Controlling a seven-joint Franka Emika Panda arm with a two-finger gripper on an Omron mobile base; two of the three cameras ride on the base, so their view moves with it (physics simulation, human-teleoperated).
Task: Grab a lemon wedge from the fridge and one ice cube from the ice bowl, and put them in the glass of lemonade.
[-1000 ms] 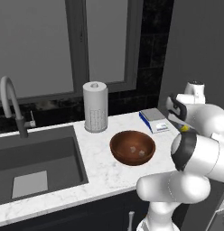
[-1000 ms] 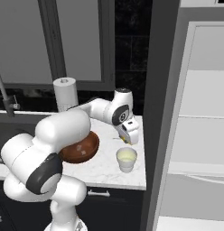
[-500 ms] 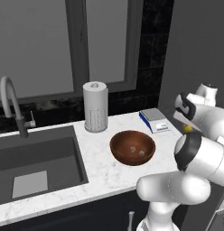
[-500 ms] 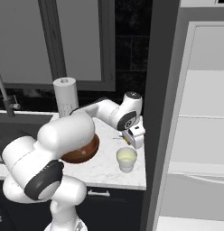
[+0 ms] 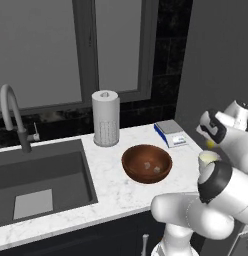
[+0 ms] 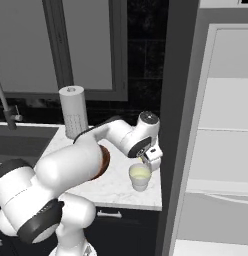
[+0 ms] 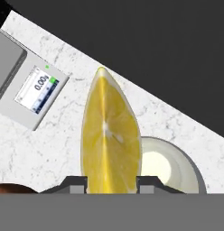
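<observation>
**Wedge held just above and beside the glass**

Gripper (image 6: pixel 148 161) clamped on the lemon wedge (image 7: pixel 110 137), fingers (image 7: pixel 77 184) pressing either side of its wide end. Long axis of wedge running straight out from the hand, pointed tip leading. Glass of lemonade (image 6: pixel 139 176) sitting just below and slightly off to one side of the wedge in the hand view (rim partly hidden behind the fruit), near the counter (image 5: pixel 111 192) edge next to the fridge (image 6: pixel 221 150). Probably a short shift over the rim before release. Ice bowl (image 5: pixel 146 163) near the glass on the sink side, pale cubes inside, untouched so far by the look of it. Small scale (image 7: pixel 35 94) beside the wedge, paper-towel roll (image 5: pixel 105 118) well behind. Nothing blocking the drop.
</observation>
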